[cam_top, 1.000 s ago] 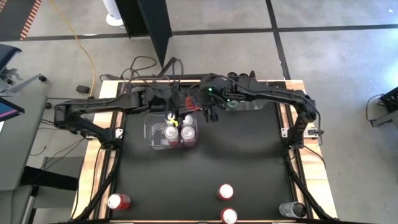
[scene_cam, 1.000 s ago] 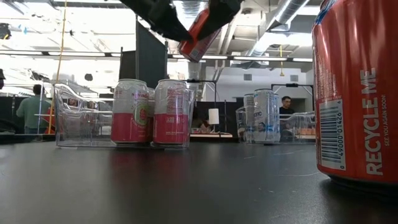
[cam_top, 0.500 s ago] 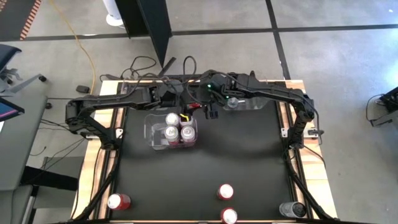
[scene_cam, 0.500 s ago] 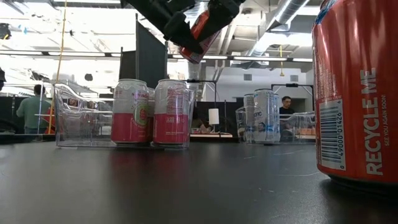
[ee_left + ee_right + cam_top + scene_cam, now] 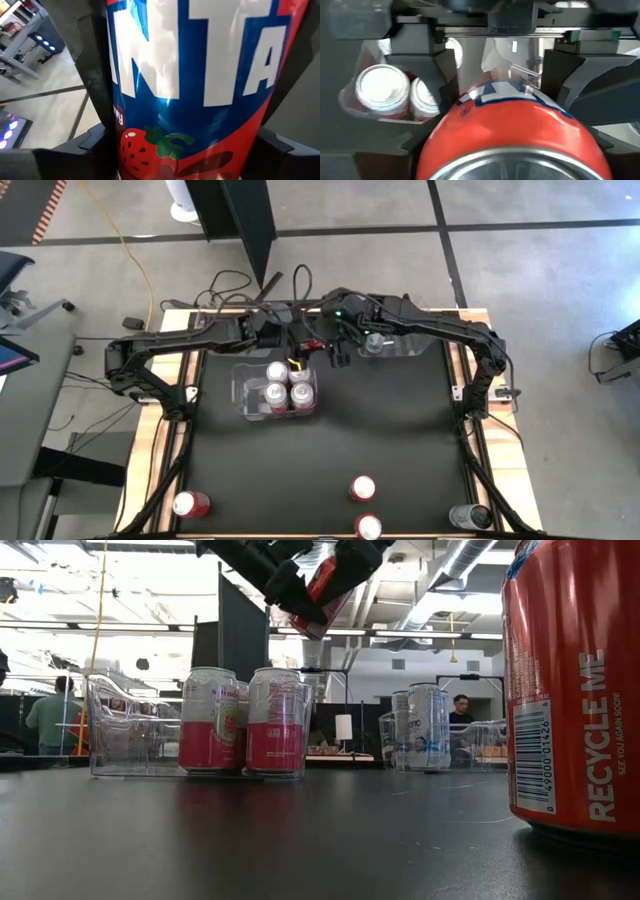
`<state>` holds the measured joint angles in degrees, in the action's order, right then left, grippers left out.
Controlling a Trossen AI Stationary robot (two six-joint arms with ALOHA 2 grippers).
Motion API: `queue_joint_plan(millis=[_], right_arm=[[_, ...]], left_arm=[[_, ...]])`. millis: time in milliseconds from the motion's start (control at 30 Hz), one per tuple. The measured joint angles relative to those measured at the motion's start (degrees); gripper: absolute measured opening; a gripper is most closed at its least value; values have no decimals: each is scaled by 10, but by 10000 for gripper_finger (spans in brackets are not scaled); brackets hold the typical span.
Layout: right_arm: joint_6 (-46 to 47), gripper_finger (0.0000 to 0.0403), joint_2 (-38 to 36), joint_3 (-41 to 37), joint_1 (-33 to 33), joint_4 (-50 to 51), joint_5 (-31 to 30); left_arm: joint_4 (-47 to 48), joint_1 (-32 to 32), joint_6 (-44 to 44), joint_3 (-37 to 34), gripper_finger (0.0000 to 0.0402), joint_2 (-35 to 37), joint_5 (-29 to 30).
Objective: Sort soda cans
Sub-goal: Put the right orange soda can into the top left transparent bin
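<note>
Both tools meet above the far middle of the worktop (image 5: 330, 440), on one red can (image 5: 322, 590) held tilted in the air. The left tool (image 5: 300, 343) has a finger on each side of the can body in its wrist view, pinching it. The right tool (image 5: 338, 350) also has its fingers on both sides of this can in its own wrist view; contact on both sides cannot be confirmed.

Open room: below and toward the near edge from the tools, the dark worktop is bare across its middle band.

Count:
- Red cans: one in the tools; three standing near the near edge: near-left (image 5: 189, 504), near-centre (image 5: 363, 488), and one at the edge itself (image 5: 369, 527).
- Pink-and-white cans: four (image 5: 287, 387).
- Grey/silver cans: one (image 5: 468, 517) at the near-right corner, two (image 5: 427, 728) in the far bin.

Containers:
- Clear bin (image 5: 243, 392), just below the left tool: holds the four pink-and-white cans, upright, clustered at its right end; its left part looks unoccupied.
- Second clear bin (image 5: 410, 347), beside the right tool at the far edge: holds two silver cans.
</note>
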<state>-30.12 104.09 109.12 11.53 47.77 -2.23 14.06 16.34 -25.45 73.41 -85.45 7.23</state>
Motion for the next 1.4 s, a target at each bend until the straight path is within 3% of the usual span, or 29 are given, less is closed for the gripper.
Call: queue_joint_plan(millis=[200,367,967,1167,1267,1400], right_arm=[[-1,361,-3,1,0,-30,-19],[1,357,-10,2,6,-39,-18],[24,354,-65,1,44,-10,-12],[31,354,-79,0,50,-13,3],[29,354,-84,0,51,-15,1],[22,354,-83,0,53,-15,2]], left_arm=[[-4,29,24,0,293,0,-35],[-8,46,36,0,293,0,-69],[1,125,82,-7,293,37,-84],[-80,184,144,-95,293,112,-80],[-132,207,193,-165,293,152,-46],[-166,221,243,-234,293,202,62]])
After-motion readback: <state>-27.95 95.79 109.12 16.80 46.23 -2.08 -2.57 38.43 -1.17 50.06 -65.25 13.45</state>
